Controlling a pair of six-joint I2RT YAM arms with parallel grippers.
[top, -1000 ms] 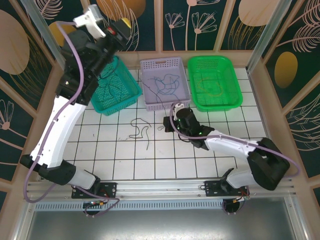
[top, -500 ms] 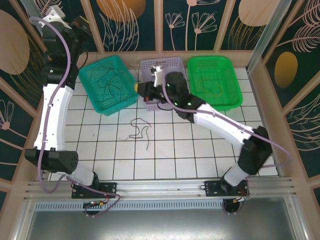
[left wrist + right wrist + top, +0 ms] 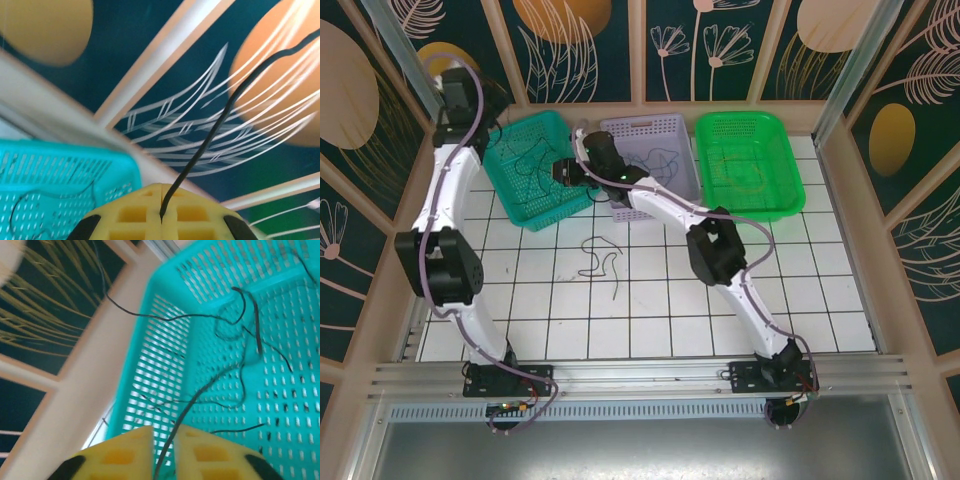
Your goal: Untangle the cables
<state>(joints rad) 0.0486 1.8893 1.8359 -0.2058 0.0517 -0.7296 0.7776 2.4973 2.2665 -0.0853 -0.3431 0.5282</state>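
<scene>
Currently we log: left end effector (image 3: 162, 212) pinching black cable (image 3: 220, 120); right end effector (image 3: 164, 450) slightly parted, strand (image 3: 187, 407) loose between; risk: it slips free.

top view: bright, even light, sharp, soft shadows on the counter (image 3: 670, 320)
left wrist: wall (image 3: 165, 75) motion-blurred, cable (image 3: 200, 155) fairly crisp
right wrist: basket (image 3: 280, 390) blurry too

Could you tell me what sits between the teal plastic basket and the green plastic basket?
A lilac perforated plastic basket holding thin blue cables, seen in the top view.
</scene>
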